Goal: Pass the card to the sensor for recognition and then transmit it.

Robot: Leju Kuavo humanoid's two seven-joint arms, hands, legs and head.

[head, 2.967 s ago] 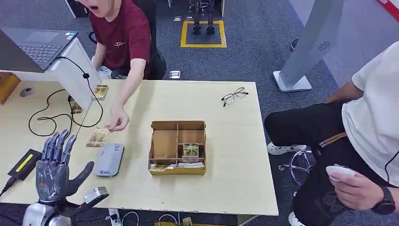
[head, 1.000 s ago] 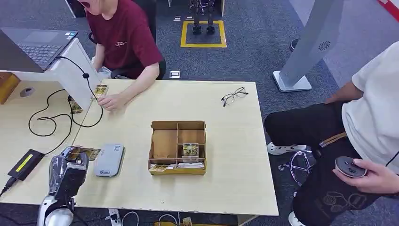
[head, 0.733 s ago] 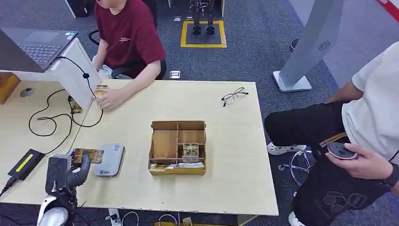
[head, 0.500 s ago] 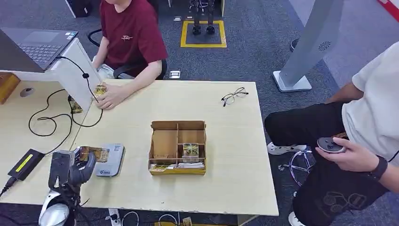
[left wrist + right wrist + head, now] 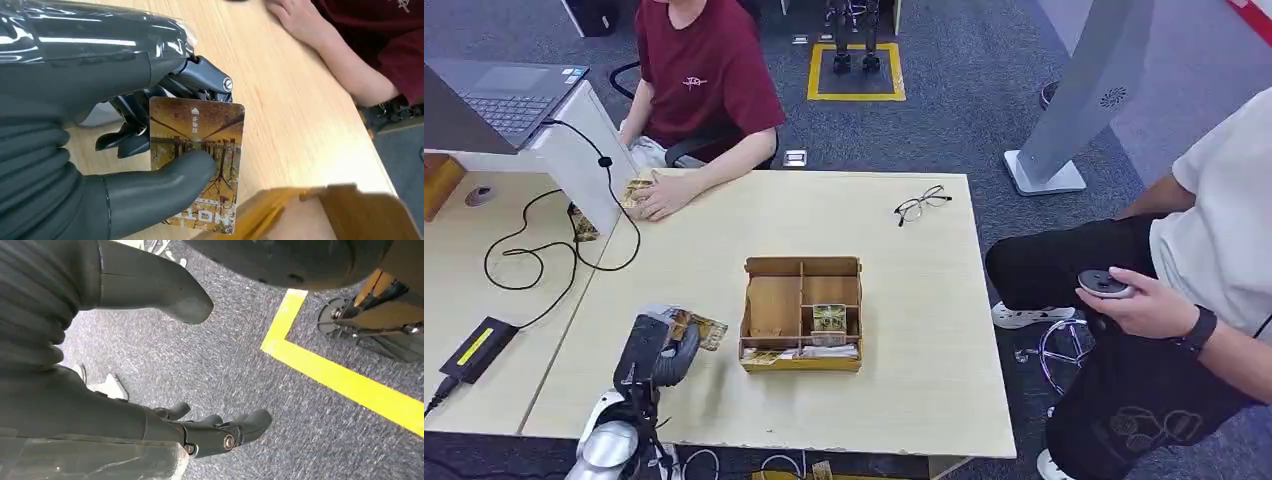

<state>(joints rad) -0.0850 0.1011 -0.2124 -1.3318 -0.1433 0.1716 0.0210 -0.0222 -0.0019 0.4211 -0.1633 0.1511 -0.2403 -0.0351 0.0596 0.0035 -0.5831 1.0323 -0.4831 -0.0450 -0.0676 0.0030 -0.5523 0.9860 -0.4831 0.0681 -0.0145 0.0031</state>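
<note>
My left hand (image 5: 659, 347) hovers over the table just left of the wooden box (image 5: 802, 267). It pinches a brown-and-gold card (image 5: 702, 330) between thumb and fingers, the card sticking out toward the box. The left wrist view has the card (image 5: 200, 150) close up, with the thumb pressed on its face and the box corner (image 5: 350, 210) just beyond it. The grey sensor lies under the hand and is mostly hidden; a pale grey patch (image 5: 101, 114) shows behind the fingers. My right hand (image 5: 210, 432) hangs over the carpet, fingers apart and holding nothing.
A person in a red shirt sits at the far side, one hand (image 5: 656, 200) resting on cards. Glasses (image 5: 922, 203) lie at the far right. A laptop (image 5: 504, 95), cables and a black adapter (image 5: 469, 348) are on the left. Another person (image 5: 1124, 300) sits at the right.
My left hand took up the card the person laid down, then carried it rightward over the sensor toward the box. The person's hand drew back to the far edge.
</note>
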